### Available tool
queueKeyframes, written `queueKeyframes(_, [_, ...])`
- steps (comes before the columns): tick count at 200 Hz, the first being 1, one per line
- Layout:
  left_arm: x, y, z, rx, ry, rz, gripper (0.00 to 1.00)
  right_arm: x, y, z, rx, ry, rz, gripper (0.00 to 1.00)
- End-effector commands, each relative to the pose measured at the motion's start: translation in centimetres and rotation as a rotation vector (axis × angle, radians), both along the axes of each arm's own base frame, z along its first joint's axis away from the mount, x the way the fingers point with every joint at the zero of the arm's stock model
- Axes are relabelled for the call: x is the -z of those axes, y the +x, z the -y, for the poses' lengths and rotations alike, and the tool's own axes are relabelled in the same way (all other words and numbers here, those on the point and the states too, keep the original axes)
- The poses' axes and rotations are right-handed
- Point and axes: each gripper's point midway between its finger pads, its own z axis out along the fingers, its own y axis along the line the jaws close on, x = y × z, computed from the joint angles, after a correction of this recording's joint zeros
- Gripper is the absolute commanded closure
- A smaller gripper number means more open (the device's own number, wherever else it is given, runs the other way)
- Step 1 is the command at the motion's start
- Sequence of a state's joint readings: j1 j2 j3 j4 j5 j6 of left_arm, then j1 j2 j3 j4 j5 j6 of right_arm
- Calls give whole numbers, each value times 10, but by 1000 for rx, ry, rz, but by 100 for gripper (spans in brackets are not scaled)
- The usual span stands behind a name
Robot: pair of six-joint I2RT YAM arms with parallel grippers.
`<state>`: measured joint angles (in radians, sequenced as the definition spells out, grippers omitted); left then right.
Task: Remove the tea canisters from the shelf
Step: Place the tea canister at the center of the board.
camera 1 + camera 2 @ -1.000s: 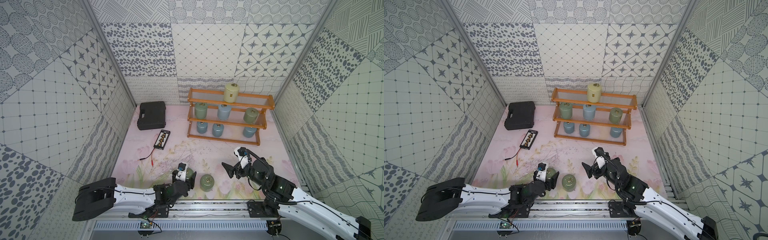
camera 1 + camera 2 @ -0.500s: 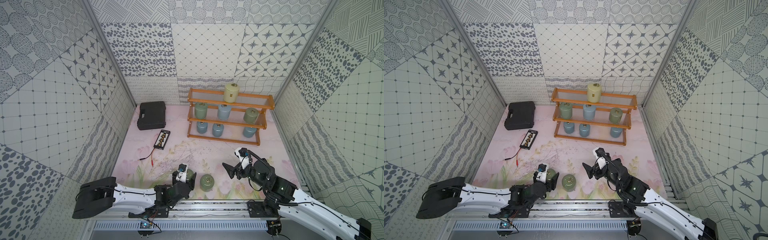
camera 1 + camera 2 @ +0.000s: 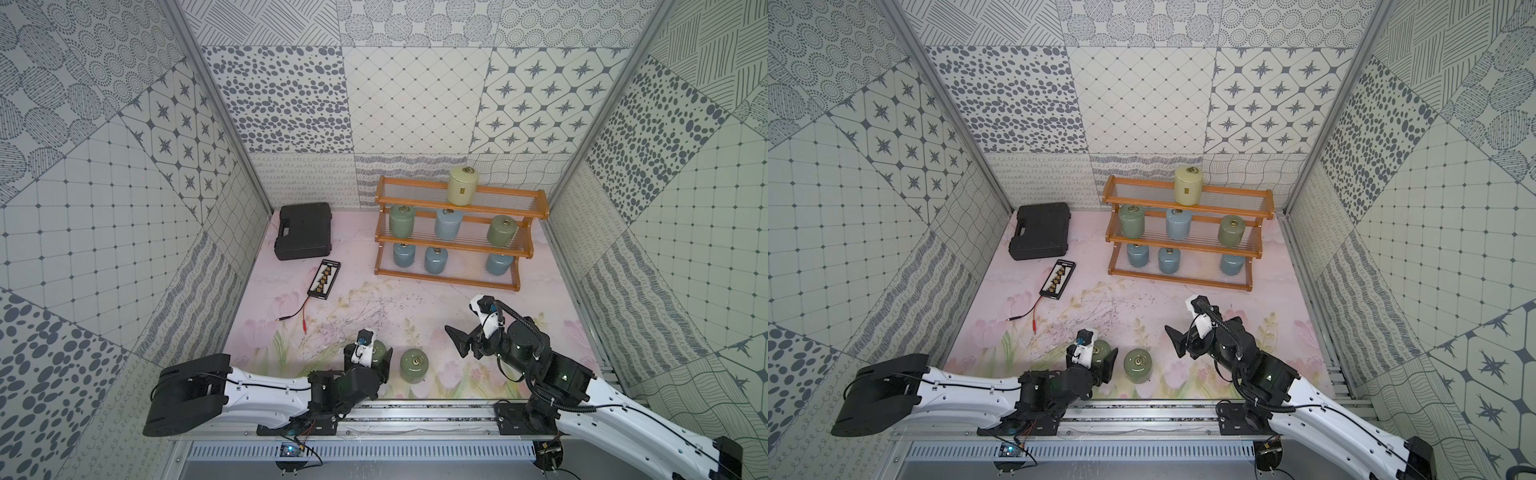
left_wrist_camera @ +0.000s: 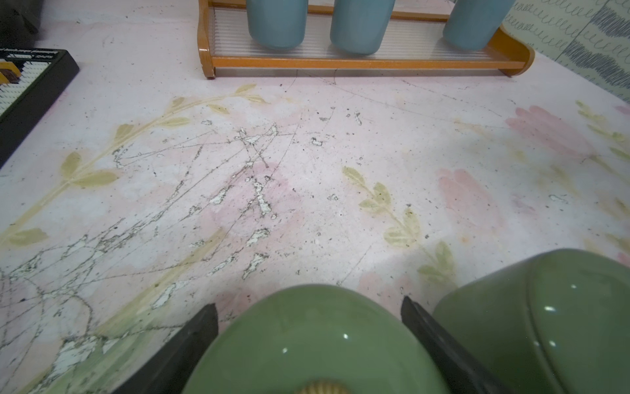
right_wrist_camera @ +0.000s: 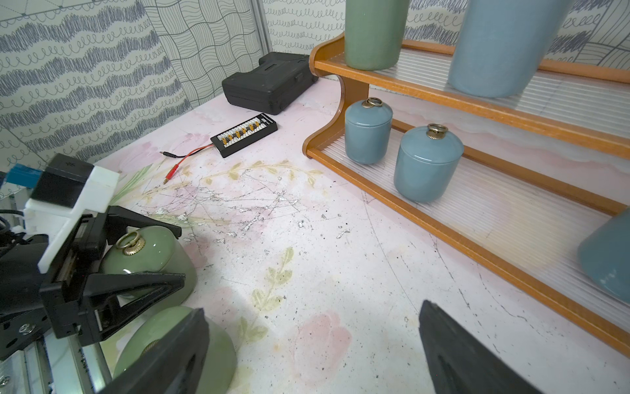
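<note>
The wooden shelf [image 3: 446, 279] [image 3: 1179, 279] stands at the back right. Its top tier bears a cream canister [image 3: 462, 187]. On the middle tier are a green [image 3: 401, 222], a blue [image 3: 448, 224] and another green canister [image 3: 502, 230]. Three blue canisters [image 3: 435, 259] [image 5: 428, 163] fill the bottom tier. Two sage green canisters stand on the table near the front. My left gripper [image 3: 370, 355] [image 4: 306, 303] is open around one green canister [image 3: 377, 349] [image 5: 153, 252], its fingers slightly off the sides. The other green canister [image 3: 414, 365] [image 4: 545, 324] stands free beside it. My right gripper [image 3: 467, 343] [image 5: 312, 308] hangs open and empty.
A black case [image 3: 305, 230] lies at the back left. In front of it is a black terminal board [image 3: 324, 280] with red and black leads. Patterned walls close in three sides, and a metal rail [image 3: 415, 411] runs along the front edge.
The left gripper's fingers seem to stand a little wider round the green canister. Neither arm has visibly shifted.
</note>
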<state>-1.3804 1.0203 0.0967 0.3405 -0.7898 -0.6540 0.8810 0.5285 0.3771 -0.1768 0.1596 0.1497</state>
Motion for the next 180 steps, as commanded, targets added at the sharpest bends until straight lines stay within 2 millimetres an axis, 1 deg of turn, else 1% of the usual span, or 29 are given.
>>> queueKeyframes(1, [9, -2, -9, 3, 68, -11, 13, -3, 1, 1, 10, 21, 16, 0])
queueKeyframes(39, [3, -3, -9, 11, 64, -11, 12, -3, 2, 1, 11, 21, 18, 0])
queueKeyframes(77, [-10, -4, -3, 34, 64, -7, 11, -3, 1, 0, 8, 26, 13, 0])
queueKeyframes(94, [-8, -5, -5, 37, 83, -16, 11, -2, 2, 0, 8, 26, 10, 0])
queueKeyframes(97, [-16, -4, 0, 37, 63, -14, 11, -2, 2, 0, 8, 27, 10, 0])
queueKeyframes(101, [-18, -4, 1, 35, 58, -15, 11, -2, 2, 0, 8, 25, 9, 0])
queueKeyframes(115, [-19, -4, -2, 17, 60, -29, 11, -1, 2, -1, 6, 22, 6, 0])
queueKeyframes(132, [-19, -3, -12, -34, 73, -58, 11, -2, 2, -3, 0, 24, 4, 0])
queueKeyframes(180, [-23, -5, -23, -49, 97, -130, 12, -4, 5, -9, -9, 23, 2, 0])
